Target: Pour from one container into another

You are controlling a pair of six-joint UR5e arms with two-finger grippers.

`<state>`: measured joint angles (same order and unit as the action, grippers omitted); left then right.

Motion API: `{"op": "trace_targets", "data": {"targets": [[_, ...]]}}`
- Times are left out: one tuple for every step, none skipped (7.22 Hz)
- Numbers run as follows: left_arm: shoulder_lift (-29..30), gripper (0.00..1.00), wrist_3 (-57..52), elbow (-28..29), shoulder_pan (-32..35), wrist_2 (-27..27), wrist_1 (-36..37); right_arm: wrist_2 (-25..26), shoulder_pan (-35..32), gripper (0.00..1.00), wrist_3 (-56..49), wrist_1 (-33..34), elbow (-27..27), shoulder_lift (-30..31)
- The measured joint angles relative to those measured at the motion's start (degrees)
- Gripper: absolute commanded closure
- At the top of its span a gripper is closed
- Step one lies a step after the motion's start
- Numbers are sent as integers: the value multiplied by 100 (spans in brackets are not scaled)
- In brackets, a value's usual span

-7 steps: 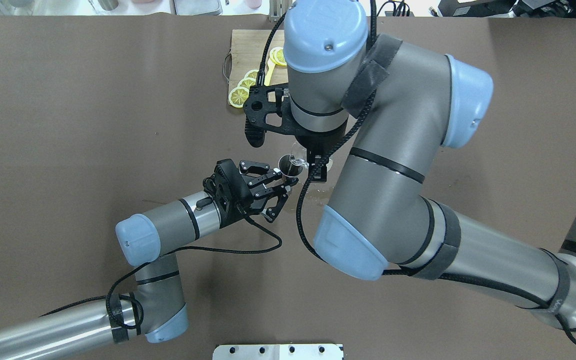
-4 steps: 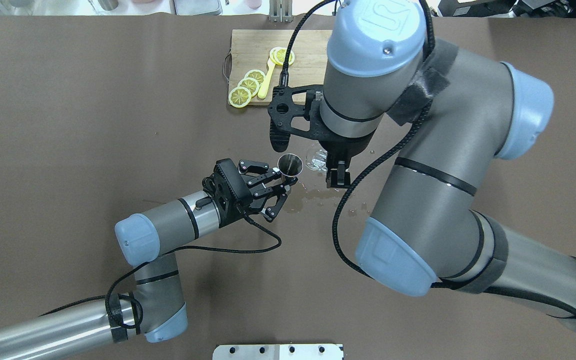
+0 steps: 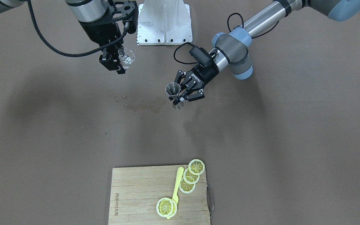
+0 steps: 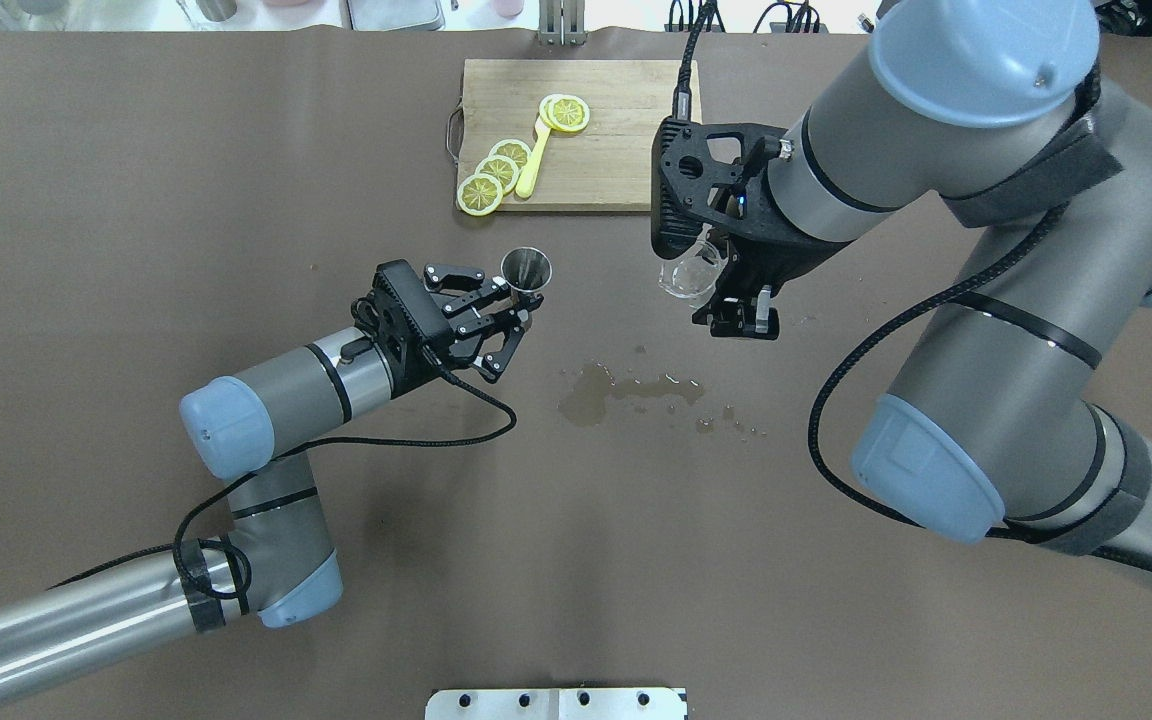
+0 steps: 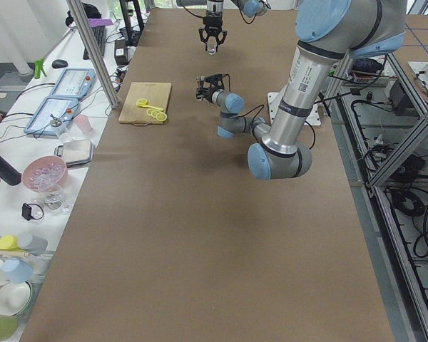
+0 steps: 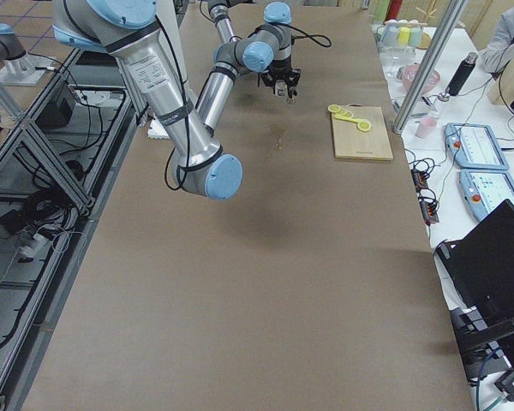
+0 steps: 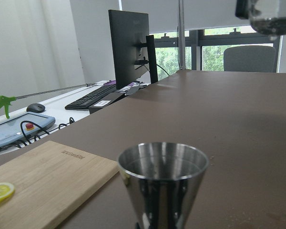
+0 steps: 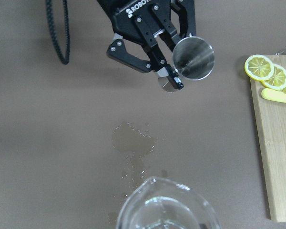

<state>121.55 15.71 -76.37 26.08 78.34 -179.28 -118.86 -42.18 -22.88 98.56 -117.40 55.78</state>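
While left jaws pinch steel jigger (image 4: 526,268) — hourglass, upright, shiny — right jaws clamp clear tumbler (image 4: 684,278).

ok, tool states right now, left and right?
Left tool: shut on the steel jigger.
Right tool: shut on the glass tumbler.

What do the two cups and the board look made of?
The measuring cup: metal, likely steel, grey with mirror-like reflections. The tumbler: see-through, probably glass, though clear plastic is possible. The board: pale wood, plank seams and grain showing.
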Motion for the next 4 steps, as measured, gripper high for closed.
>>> {"op": "trace_targets", "data": {"targets": [[-20, 100, -4, 9, 248, -31, 22, -121, -108, 100, 37, -495, 23, 209], [-68, 100, -5, 11, 545, -42, 41, -217, -197, 100, 231, -1038, 55, 393], [-149, 100, -6, 12, 826, -41, 53, -267, -260, 100, 609, -1721, 133, 579], [-245, 100, -5, 22, 1074, -35, 57, -286, -331, 100, 1011, -2505, 277, 765]]}}
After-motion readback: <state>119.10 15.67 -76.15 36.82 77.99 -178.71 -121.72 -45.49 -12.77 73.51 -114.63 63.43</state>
